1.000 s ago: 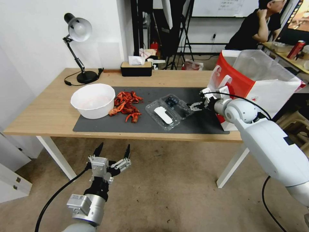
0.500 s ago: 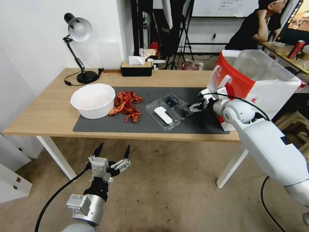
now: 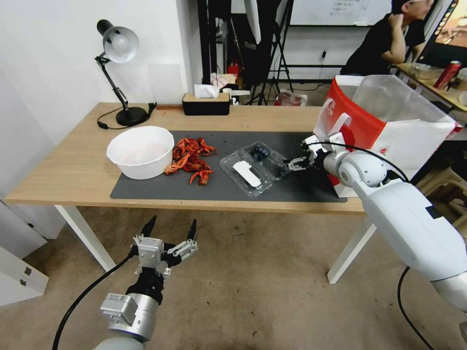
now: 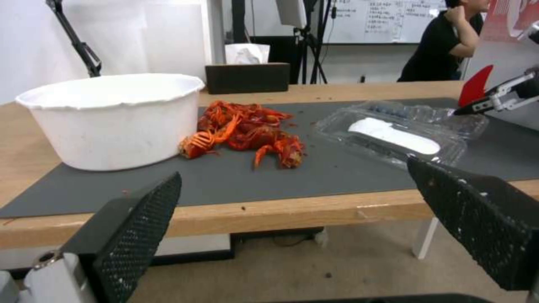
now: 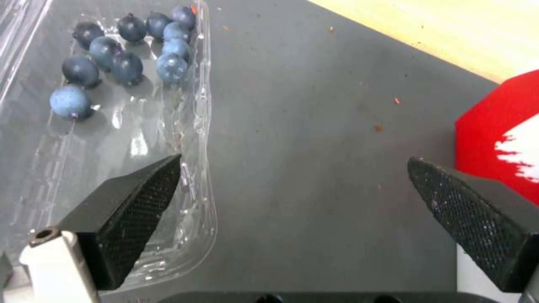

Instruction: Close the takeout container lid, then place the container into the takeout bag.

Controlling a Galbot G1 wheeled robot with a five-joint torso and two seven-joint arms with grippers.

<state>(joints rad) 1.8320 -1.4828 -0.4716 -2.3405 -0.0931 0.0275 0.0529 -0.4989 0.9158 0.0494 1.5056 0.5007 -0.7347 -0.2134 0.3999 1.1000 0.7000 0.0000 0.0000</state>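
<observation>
Your right gripper has its jaws spread wide and holds nothing; in the right wrist view one finger hangs over the clear rim of the takeout container, the other over bare mat near the takeout bag. The container lies open and flat on the dark grey mat, its berry half just beside that gripper, blueberries clustered at the end away from the fingers. The lid (thin, ribbed clear plastic with a white oblong label) lies on the container's side away from the bag. The red-and-white paper bag stands upright at the mat's edge. Your left gripper hangs wide open, in front of the table's front edge.
</observation>
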